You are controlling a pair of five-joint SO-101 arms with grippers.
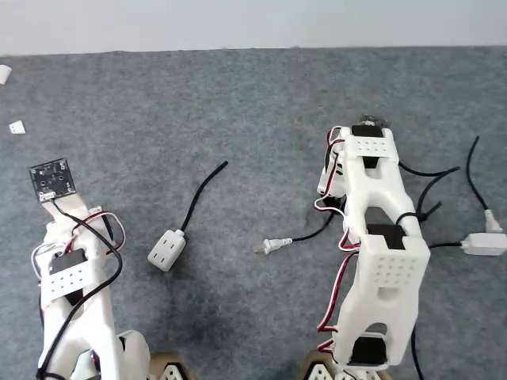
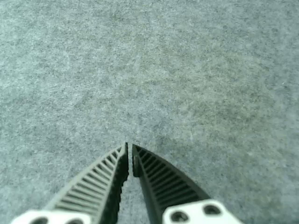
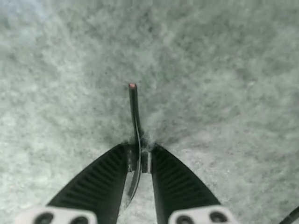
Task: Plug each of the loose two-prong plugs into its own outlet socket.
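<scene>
Hands first: our left hand has its ribbed fingers pressed together at the tips, with nothing between them, over the grey felt surface. Our right hand pinches a thin black cord. The cord's cut end, tipped with copper, sticks out past the fingertips over the surface.

From above, we see a white two-prong plug lying flat between our two arms. It is close to the right hand, level with the middle of that arm and on its inner side. Its prongs point toward the left arm, and its black wire runs off under the right arm. We cannot tell whether that wire is the cord our right hand holds.

A white socket block lies on the surface to the right of our left hand, near that arm. It sits apart from the plug, whose prongs face it. Its own black lead curves away across the surface, ending free.

A second socket block lies on the outer side of the right arm, well apart from the right hand.
</scene>
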